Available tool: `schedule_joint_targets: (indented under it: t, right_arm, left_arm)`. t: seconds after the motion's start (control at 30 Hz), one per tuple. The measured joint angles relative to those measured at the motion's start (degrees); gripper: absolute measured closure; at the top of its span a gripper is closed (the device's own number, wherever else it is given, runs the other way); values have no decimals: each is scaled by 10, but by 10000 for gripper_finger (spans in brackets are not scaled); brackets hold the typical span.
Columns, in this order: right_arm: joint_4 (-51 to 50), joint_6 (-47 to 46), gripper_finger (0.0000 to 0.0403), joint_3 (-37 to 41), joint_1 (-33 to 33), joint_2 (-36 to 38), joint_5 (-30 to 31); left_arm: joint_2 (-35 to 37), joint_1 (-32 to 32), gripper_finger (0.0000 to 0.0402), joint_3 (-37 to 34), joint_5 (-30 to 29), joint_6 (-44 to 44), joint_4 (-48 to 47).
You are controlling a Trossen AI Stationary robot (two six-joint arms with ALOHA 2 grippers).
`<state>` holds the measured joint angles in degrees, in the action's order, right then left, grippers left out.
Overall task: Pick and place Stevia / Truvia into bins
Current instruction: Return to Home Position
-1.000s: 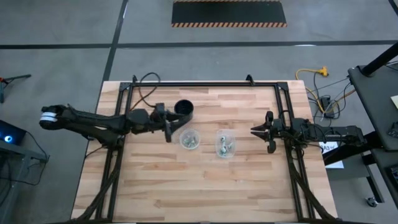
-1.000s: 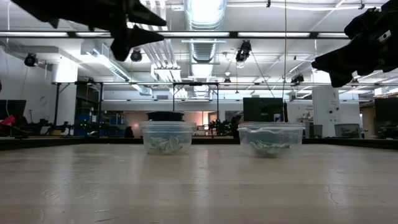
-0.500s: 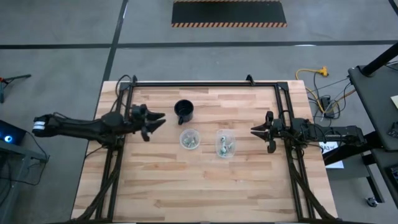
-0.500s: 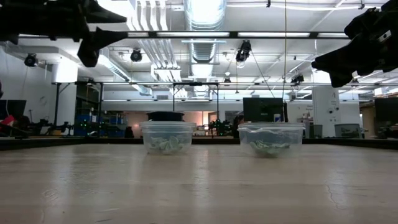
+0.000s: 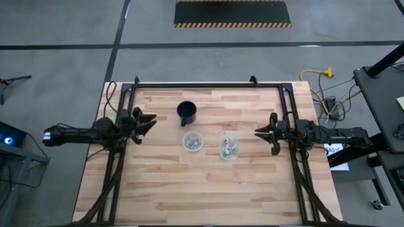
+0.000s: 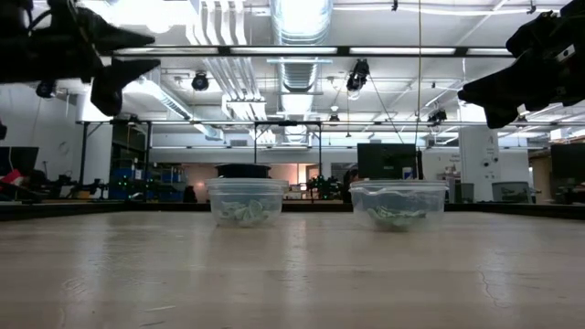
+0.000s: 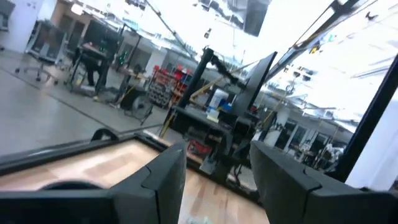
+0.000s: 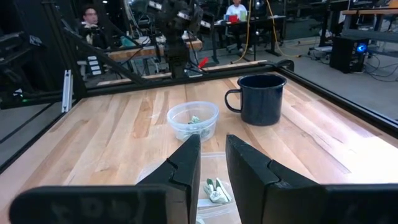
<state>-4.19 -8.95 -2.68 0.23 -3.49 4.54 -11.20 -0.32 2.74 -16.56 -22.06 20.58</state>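
Two clear cups stand at mid-table, the left cup and the right cup. Each holds green-and-white Stevia packets on its bottom. No packet shows loose on the table. My left gripper hangs open above the table's left part, well left of the cups. My right gripper hovers just right of the right cup, pointing at it, with only a narrow gap between its fingers. Neither holds anything.
A black mug with a handle stands just beyond the left cup. Black frame rails run along the far edge and both sides. Bare wood lies on the near half. People sit in the room beyond.
My left arm has drawn back from beside the left cup toward the table's left edge, sinking a little. My right arm, the cups and the mug have stayed put.
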Motion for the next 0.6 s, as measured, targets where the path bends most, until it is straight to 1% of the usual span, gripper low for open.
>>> schedule_joint_targets:
  t: [0.1,0.33,0.47,0.6]
  right_arm:
    - [0,0,335,0,0,0,0]
    - [0,0,335,0,0,0,0]
    - [0,0,335,0,0,0,0]
    - [0,0,335,0,0,0,0]
  left_arm:
    - [21,-1,239,-22,6,-1,-15]
    - [33,-1,239,-23,16,0,-37]
    - [20,-1,239,-23,11,46,-38]
    - [11,-1,239,-23,24,78,-69]
